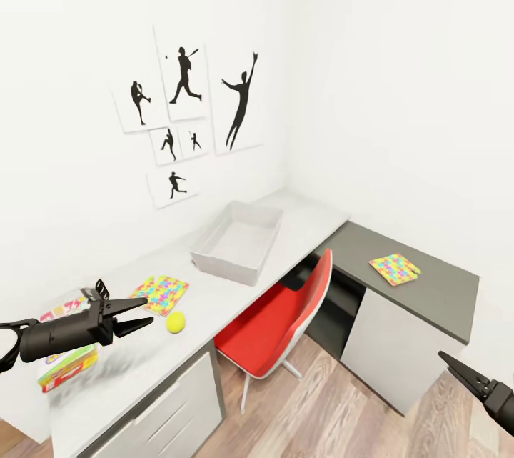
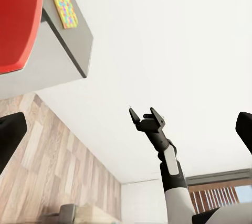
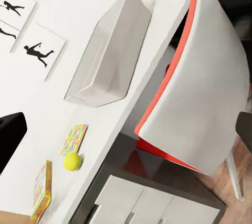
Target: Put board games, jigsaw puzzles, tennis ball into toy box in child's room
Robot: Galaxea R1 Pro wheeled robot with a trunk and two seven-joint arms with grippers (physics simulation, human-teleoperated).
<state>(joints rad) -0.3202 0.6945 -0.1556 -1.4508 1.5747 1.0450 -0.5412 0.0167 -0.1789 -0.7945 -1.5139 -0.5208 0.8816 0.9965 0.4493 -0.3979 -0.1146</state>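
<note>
White walls, red chair (image 1: 275, 322), plank floor (image 1: 321, 408)

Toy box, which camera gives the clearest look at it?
The head view: the toy box sits mid-frame, its open inside visible. The right wrist view catches it side-on, outer walls mostly. The left wrist view looks elsewhere.

The left gripper (image 1: 140, 316) hides most of the board game (image 1: 66, 365) on the counter (image 1: 214, 294), its print too small to read, and the right gripper (image 1: 464, 374) is cut off at the corner.
</note>
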